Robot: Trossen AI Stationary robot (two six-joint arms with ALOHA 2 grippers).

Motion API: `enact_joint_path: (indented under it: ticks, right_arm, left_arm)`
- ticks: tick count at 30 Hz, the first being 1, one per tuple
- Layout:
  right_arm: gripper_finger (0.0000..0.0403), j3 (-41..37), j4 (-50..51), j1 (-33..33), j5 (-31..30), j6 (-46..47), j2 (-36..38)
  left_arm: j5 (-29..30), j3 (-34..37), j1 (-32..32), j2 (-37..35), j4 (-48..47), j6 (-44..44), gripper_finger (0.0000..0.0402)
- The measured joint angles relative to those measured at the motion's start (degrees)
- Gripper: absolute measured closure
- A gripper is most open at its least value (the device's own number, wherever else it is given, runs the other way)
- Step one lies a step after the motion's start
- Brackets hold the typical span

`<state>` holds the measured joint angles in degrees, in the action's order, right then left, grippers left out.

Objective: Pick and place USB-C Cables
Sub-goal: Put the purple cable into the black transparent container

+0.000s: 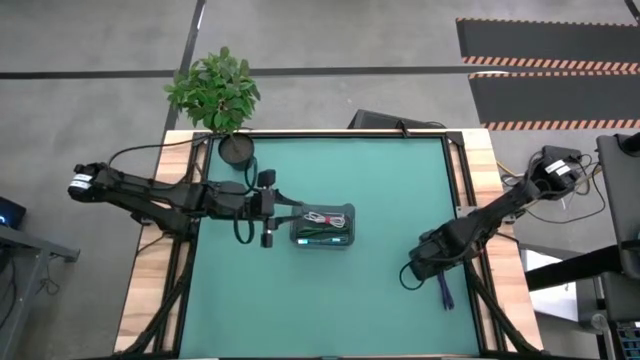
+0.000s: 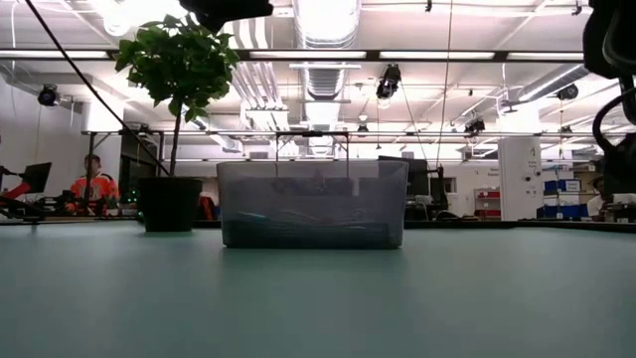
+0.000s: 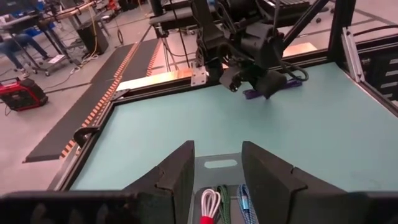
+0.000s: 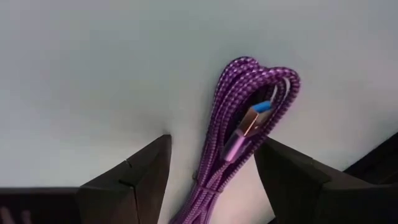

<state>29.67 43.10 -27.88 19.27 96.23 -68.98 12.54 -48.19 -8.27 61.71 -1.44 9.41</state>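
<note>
Our right gripper (image 4: 211, 171) stands released astride the purple cable (image 4: 242, 124), lying on the worktop (image 1: 380, 290) near its right edge, ready to clench. Our left gripper (image 3: 217, 174), half-released and empty, waits over the bin (image 1: 322, 226) holding the other cables (image 3: 224, 204).

No text, label, brand or number can be read in any of the views. The clear bin (image 2: 312, 205) on the desk (image 1: 400, 200) carries no legible marking, and the purple cable (image 4: 239, 134) shows only its braid and plug — no lettering. The room's far background may hold signs or panels — they are too small to make out.
</note>
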Motion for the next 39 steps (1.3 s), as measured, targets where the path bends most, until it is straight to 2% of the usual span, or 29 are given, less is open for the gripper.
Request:
enact_joint_path:
  ticks: [3, 6, 17, 20, 22, 24, 31, 35, 39]
  right_arm:
    - [0.0183, -1.5, -0.4, 0.0, -0.4, 0.7, 0.0]
    - [0.0202, -1.9, -0.3, 0.0, -1.3, 0.9, 0.1]
    - [0.0358, 0.7, 0.1, 0.0, -3.2, 0.2, 0.0]
    - [0.0383, 3.4, 0.1, 0.1, -5.1, -2.0, 0.8]
    - [0.0386, 5.6, -0.2, 0.2, -7.2, -2.9, 2.2]
    - [0.0384, 7.5, -0.1, 0.1, -10.9, -4.3, 3.3]
    - [0.0384, 13.0, -2.5, 0.2, -32.7, -13.2, 4.8]
    - [0.0384, 13.2, -11.1, 0.7, -45.6, -22.4, 4.8]
    - [0.0385, 13.2, -22.7, 2.5, -52.7, -36.1, 4.7]
  left_arm:
    - [0.0, 0.4, 0.0, 0.0, 0.0, 0.0, 0.0283]
    - [0.2, 1.0, 0.0, 0.0, 0.0, 0.0, 0.0283]
    - [3.0, 2.6, 0.0, 0.0, 1.3, -0.1, 0.0283]
    - [3.0, 2.6, 0.0, 0.0, 2.5, 0.0, 0.0283]
    - [3.0, 2.5, 0.0, 0.0, 2.9, 0.0, 0.0283]
    - [3.0, 2.4, 0.0, -0.1, 3.1, 0.0, 0.0283]
    - [2.9, 4.2, 0.0, -1.3, 5.3, 0.0, 0.0283]
    - [2.8, 5.0, 0.0, -1.6, 8.9, 0.7, 0.0283]
    - [2.8, 5.7, 0.0, -1.8, 10.5, 1.5, 0.0283]
